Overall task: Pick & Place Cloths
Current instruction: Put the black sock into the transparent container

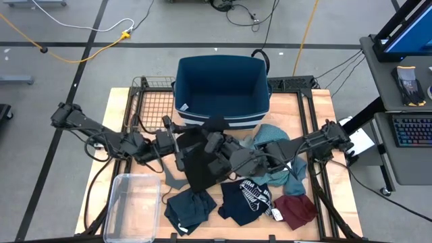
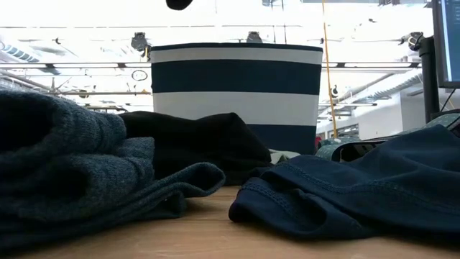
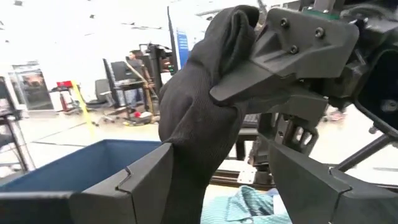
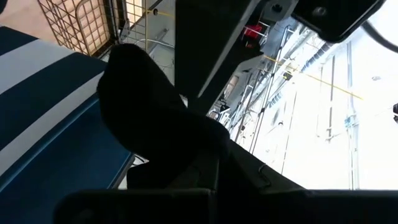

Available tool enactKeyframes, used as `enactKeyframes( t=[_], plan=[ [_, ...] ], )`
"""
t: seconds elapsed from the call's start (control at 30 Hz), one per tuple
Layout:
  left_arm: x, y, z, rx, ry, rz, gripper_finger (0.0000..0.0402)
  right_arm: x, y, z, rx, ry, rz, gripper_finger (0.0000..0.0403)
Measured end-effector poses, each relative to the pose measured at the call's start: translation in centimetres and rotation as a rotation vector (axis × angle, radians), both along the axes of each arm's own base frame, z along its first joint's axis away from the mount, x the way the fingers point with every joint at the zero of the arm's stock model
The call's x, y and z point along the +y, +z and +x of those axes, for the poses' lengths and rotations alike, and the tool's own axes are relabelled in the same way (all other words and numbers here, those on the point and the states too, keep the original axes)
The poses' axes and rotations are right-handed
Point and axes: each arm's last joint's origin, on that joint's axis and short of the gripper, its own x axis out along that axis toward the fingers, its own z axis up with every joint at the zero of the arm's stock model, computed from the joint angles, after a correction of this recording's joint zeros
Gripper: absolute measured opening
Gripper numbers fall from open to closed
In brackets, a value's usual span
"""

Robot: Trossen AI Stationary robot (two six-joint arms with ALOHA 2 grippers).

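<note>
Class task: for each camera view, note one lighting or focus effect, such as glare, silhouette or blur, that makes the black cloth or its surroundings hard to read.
High view: even light, black cloth merges with the dark arms. Low view: bright backlit ceiling, near cloths loom soft. Left wrist view: room behind is washed out. Right wrist view: cloth is a featureless silhouette against glare.

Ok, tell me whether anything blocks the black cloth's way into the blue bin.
Nothing visible does. The right gripper holds the black cloth up beside the blue bin, whose open top shows no cover. The left gripper stands open beside the cloth.
</note>
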Motion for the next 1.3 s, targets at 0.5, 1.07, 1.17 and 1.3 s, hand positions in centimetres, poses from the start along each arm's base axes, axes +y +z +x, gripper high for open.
enactKeyframes(
  t=[0.5, 1.07, 1.17, 1.3],
  plan=[
    [0.2, -0.7, 1.4, 0.013, 0.079, 0.103, 0.0266, -0.2, -0.4, 0.1, -0.002, 0.075, 0.091, 0.0004],
    [1.0, -1.1, 1.7, 0.051, 0.086, 0.095, 0.0014, 0.0, -0.5, 0.2, -0.091, 0.112, 0.262, 0.0005],
    [1.0, -1.1, 1.7, 0.041, 0.087, 0.075, 0.001, -0.1, -0.4, 0.2, -0.185, 0.058, 0.374, 0.0016],
    [1.0, -1.1, 1.6, 0.048, 0.113, 0.069, 0.0005, -0.2, -0.4, 0.1, -0.242, -0.02, 0.396, 0.0047]
  ],
)
